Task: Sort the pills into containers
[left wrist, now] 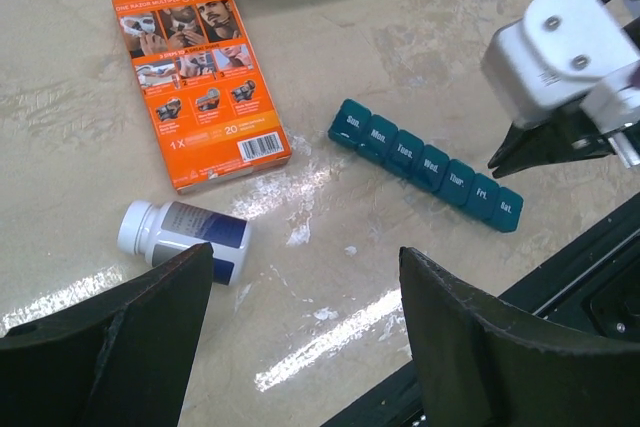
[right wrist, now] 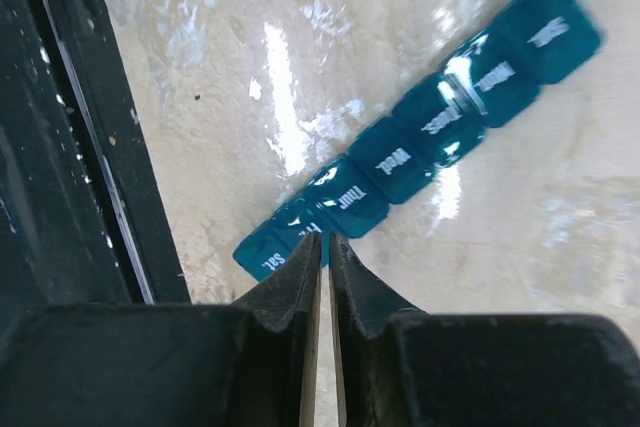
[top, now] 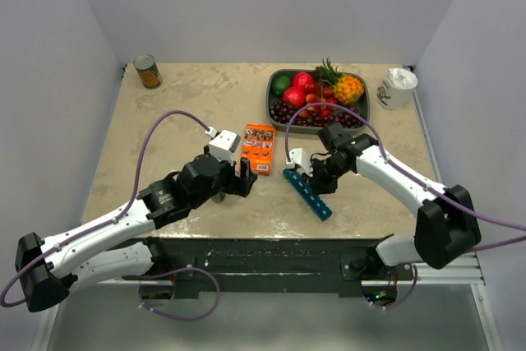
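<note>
Top view: pill organizer (top: 308, 195) flat on table (top: 164, 121) near front edge, right gripper (top: 311, 177) over its far end.

Left wrist view: left gripper (left wrist: 305, 257) jaws wide apart, empty. Pill bottle (left wrist: 185, 237) on its side just ahead, beside orange box (left wrist: 200, 87).

Right wrist view: jaws nearly together, holding nothing, tips at Fri–Sat lids. Organizer probably light, stiff, slick – may skid. Pinch across narrow sides.

Bright, even light from above. White glare streaks on the shiny surface (left wrist: 320, 332). Soft shadows. Blurry dark fingers (right wrist: 280, 347) up close.
</note>
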Controlling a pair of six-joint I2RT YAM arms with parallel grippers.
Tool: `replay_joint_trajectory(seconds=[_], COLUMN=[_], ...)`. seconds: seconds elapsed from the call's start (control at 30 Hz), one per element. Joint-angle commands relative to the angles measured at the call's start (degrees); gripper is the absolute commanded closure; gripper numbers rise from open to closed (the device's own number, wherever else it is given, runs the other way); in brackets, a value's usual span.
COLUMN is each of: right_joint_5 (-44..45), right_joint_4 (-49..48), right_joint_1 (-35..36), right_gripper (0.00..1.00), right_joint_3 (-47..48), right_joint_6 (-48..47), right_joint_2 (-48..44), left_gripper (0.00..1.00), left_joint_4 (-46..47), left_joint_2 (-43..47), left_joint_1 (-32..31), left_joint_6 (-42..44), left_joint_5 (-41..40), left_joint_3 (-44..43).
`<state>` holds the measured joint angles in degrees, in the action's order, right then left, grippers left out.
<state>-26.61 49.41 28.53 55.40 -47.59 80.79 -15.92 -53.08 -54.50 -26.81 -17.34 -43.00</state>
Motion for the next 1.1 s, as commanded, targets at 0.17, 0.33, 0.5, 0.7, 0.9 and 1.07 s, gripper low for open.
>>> replay_joint_trajectory(seconds=[0.17, 0.33, 0.5, 0.7, 0.9, 1.07], right_joint_5=[0.7, 5.7, 3.4, -1.0, 4.8, 18.5], right_joint_4=[-3.2, -7.1, -5.4, 1.5, -4.3, -11.9], right_joint_1=[0.0, 0.1, 0.1, 0.0, 0.9, 5.4], right_gripper=[0.9, 0.92, 0.91, 0.73, 0.23, 0.09], right_joint_3=[-4.6, -8.8, -6.4, 1.1, -1.1, -5.4], right_joint_6=[-0.2, 0.0, -0.1, 0.4, 10.3, 19.5], right_joint_2=[1.1, 10.5, 8.2, 1.0, -2.3, -0.6], left_gripper=[0.21, 0.21, 0.21, 0.21, 0.21, 0.2], left_joint_4=[2.6, 2.7, 3.1, 2.5, 1.9, 0.0], left_joint_2=[0.6, 0.9, 0.7, 1.0, 1.7, 3.6], left_joint_1=[0.3, 0.3, 0.3, 0.3, 0.3, 0.3], left_joint_6=[0.6, 0.3, 0.3, 0.7, 0.8, 1.1], left_joint_5=[0.4, 0.5, 0.7, 0.2, -0.9, -3.0], left_joint_3=[-0.1, 0.4, 0.5, -0.2, -0.2, -0.3])
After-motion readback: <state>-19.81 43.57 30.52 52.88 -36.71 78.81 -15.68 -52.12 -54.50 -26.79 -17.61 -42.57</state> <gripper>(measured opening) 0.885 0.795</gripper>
